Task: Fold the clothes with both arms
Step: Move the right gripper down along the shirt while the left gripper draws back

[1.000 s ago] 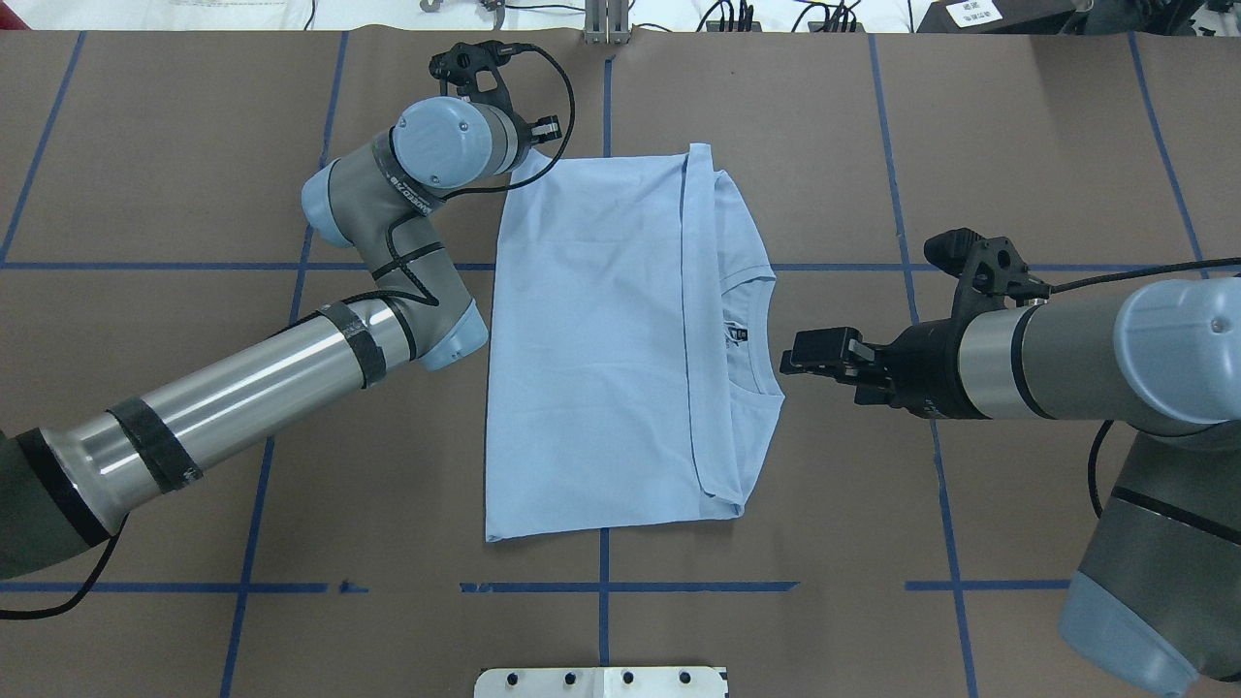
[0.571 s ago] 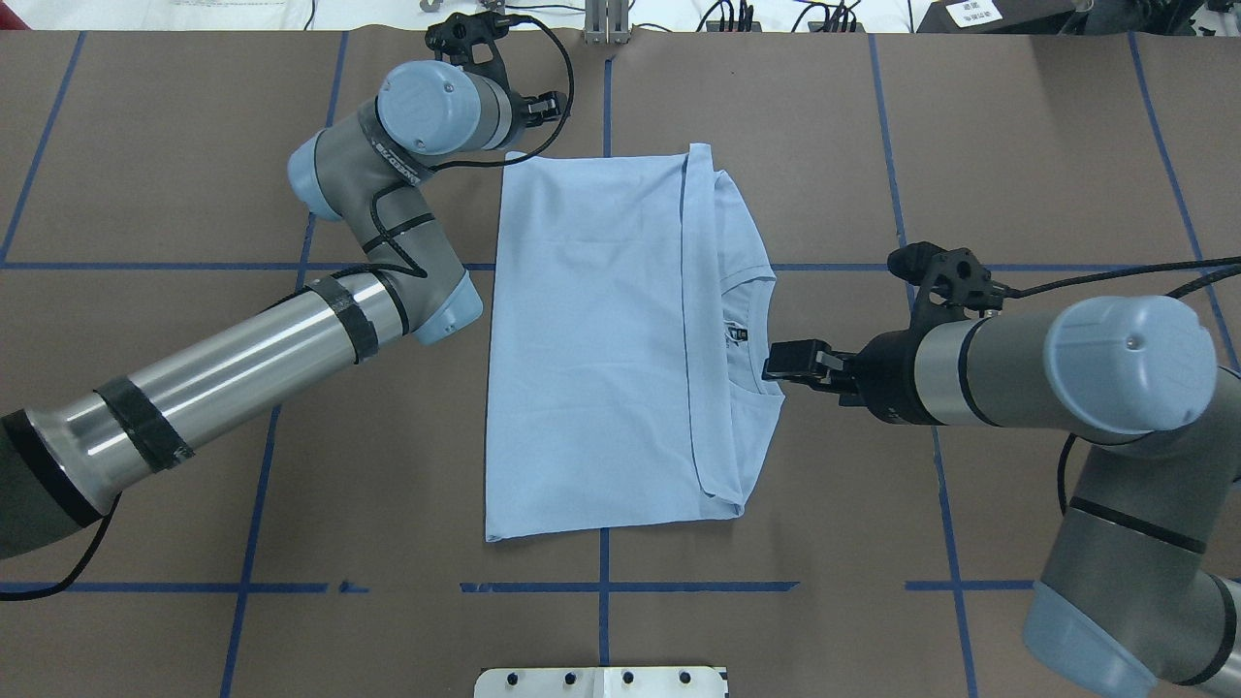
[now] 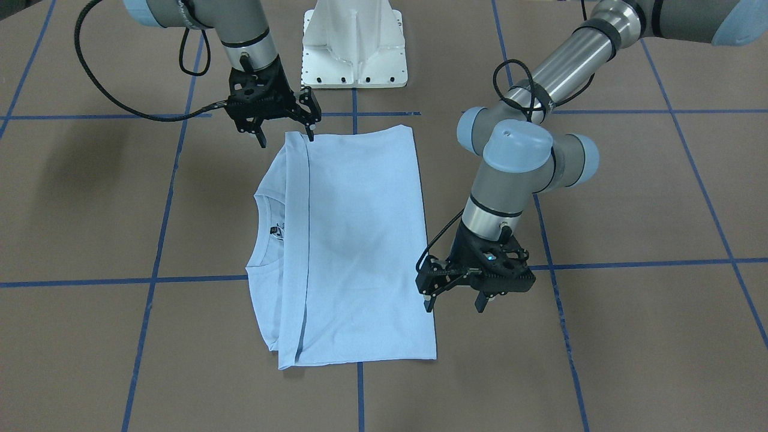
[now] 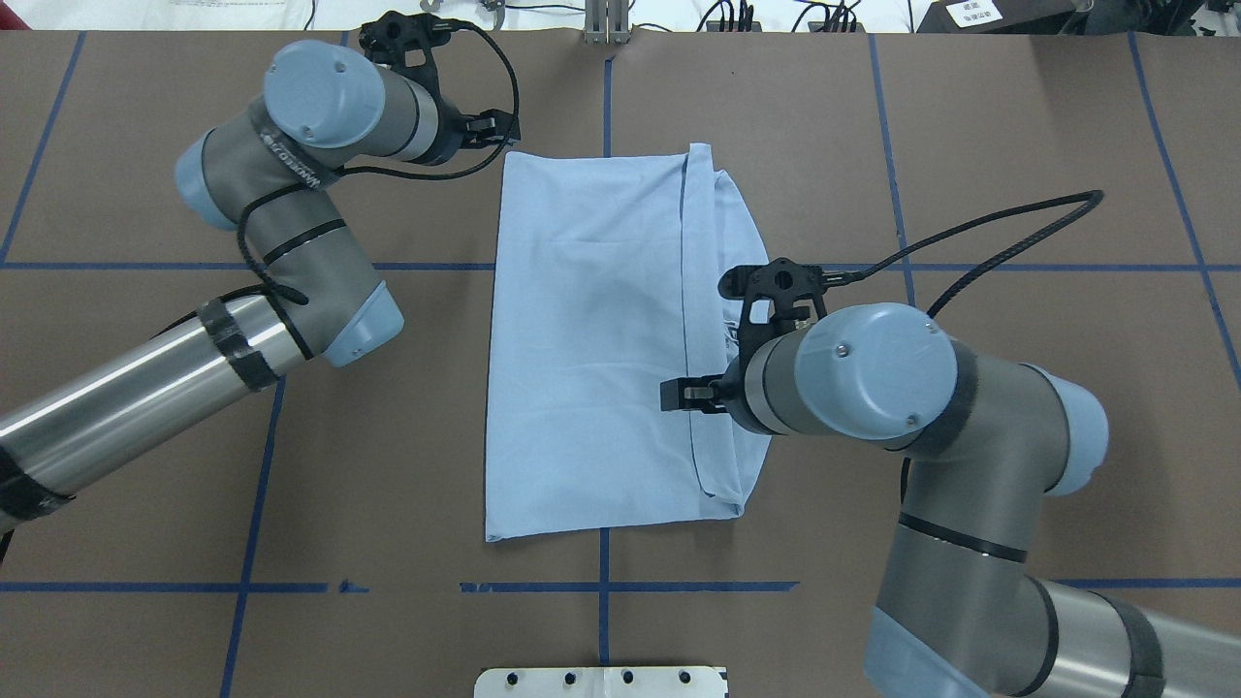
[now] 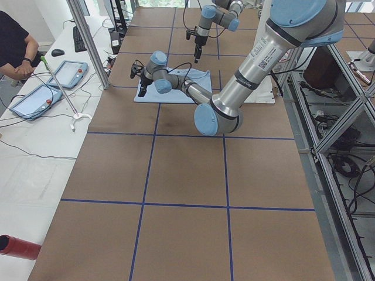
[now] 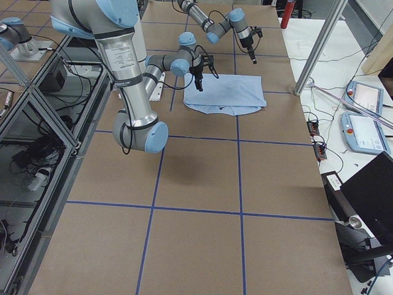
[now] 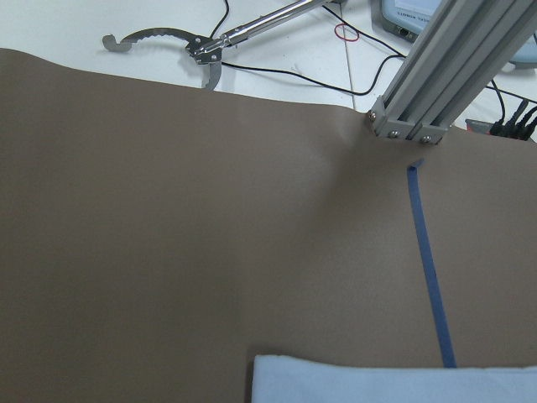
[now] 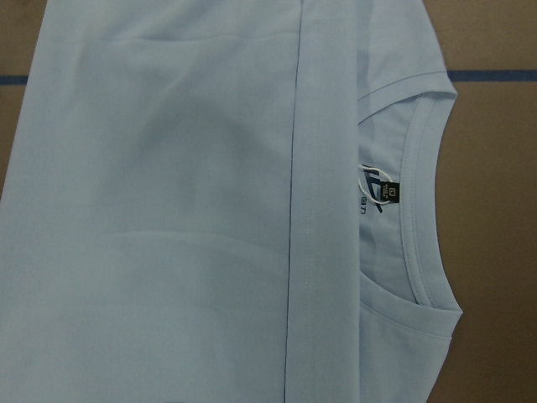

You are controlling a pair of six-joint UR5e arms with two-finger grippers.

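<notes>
The pale light-blue T-shirt [image 4: 591, 339] lies flat and folded lengthwise on the brown table, its collar and dark neck label [image 8: 386, 191] showing along one side. My left gripper [image 3: 454, 305] hangs open, raised beside the shirt's far corner [image 4: 506, 155], and holds nothing. In the overhead view the left gripper [image 4: 493, 131] sits just outside that corner. My right gripper [image 3: 287, 135] is open and empty, raised over the shirt's collar side. Its wrist camera looks straight down on the collar. The print is visible inside the collar.
The white pedestal base [image 3: 354, 48] stands at the robot's edge of the table. Blue tape lines [image 4: 601, 586] grid the brown cover. An aluminium post [image 7: 436, 75] and a metal grabber tool [image 7: 201, 50] lie beyond the far edge. A person [image 5: 14, 47] sits by tablets there.
The right arm has swung in from the shirt's right side to over the shirt, its wrist turned downward. The left arm's elbow has drawn left, its gripper shifting slightly left off the far corner.
</notes>
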